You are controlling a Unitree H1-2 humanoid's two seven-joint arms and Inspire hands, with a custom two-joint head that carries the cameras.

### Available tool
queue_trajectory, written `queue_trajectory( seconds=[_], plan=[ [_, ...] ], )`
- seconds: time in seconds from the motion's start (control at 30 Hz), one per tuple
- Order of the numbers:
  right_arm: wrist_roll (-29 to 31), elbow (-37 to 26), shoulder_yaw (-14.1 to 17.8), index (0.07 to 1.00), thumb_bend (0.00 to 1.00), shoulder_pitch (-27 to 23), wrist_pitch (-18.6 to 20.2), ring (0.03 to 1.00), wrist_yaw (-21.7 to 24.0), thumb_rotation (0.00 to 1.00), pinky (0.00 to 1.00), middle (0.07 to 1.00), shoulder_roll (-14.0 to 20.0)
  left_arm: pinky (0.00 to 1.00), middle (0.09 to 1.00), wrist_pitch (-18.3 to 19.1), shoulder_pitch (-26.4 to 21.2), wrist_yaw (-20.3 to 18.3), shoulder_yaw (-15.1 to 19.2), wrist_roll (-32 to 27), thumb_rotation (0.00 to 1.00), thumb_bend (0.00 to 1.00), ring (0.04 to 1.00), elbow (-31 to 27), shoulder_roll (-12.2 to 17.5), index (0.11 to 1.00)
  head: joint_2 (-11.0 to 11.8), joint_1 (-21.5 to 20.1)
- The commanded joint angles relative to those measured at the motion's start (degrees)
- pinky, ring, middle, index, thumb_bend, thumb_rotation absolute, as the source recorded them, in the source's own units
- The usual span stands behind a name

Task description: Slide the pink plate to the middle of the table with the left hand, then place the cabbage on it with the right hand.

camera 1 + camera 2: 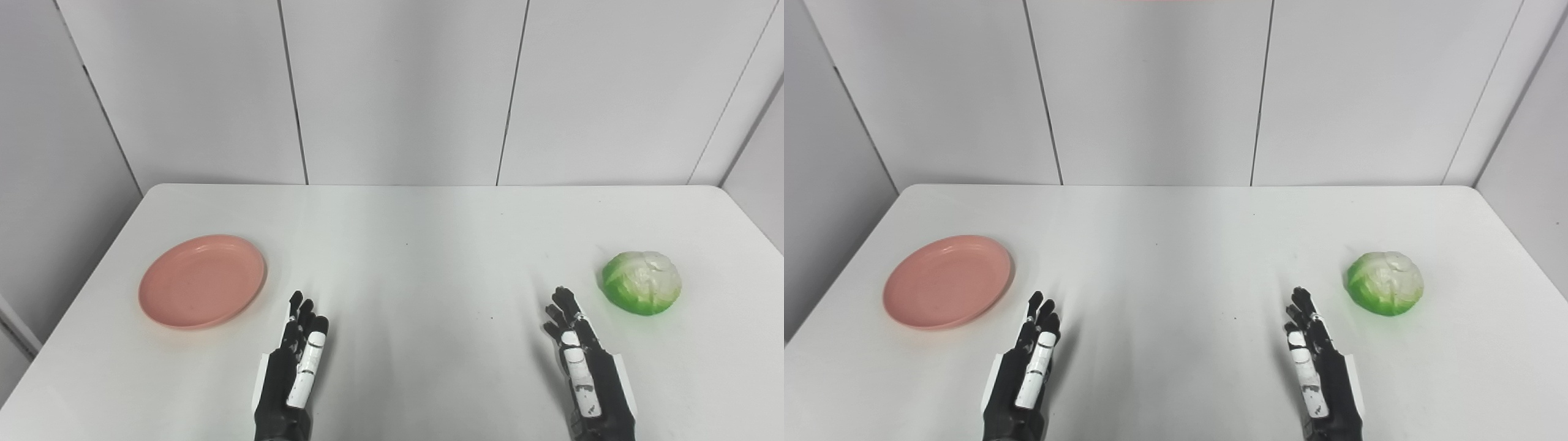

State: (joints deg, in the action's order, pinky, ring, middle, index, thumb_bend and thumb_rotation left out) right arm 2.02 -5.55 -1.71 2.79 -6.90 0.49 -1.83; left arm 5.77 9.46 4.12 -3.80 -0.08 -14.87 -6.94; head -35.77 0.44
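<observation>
Since the pink plate (203,282) lies flat at the left of the surface (404,257), nothing is done yet. My left hand (294,367) and right hand (582,367) are empty, fingers extended, edge-on. The cabbage (641,283) sits far right, roundish, without an evident long axis, pale leaves up.

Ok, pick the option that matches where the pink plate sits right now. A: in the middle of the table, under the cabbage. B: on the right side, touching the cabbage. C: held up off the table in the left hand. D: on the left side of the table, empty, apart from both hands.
D: the pink plate lies flat and empty at the table's left, clear of the left hand, with the cabbage far across on the right.
</observation>
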Motion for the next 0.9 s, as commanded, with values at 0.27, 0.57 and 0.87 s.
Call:
queue_trajectory(
  seconds=[0.27,0.57,0.87],
  plan=[
    [0.25,0.59,0.05,0.914,0.69,-0.79,0.2,0.931,0.43,0.9,0.92,0.943,0.29,1.0,0.995,-3.05,3.65,-1.13,-0.99,0.93,0.74,0.63,1.0,-0.88,1.01,1.0,0.85,1.74],
    [2.65,2.3,1.12,0.913,0.68,-0.5,-1.64,0.936,2.19,0.91,0.92,0.948,2.48,1.0,0.984,-6.6,3.87,0.16,-2.72,4.56,0.76,0.66,0.997,2.29,-0.41,1.0,3.29,7.29],
    [5.29,7.14,2.8,0.91,0.69,-0.95,-5.07,0.933,4.39,0.92,0.92,0.951,4.52,0.94,0.968,-11.73,3.31,4.24,-5.58,12.72,0.78,0.69,0.966,7.35,-1.52,0.976,7.5,12.2]
  ],
)
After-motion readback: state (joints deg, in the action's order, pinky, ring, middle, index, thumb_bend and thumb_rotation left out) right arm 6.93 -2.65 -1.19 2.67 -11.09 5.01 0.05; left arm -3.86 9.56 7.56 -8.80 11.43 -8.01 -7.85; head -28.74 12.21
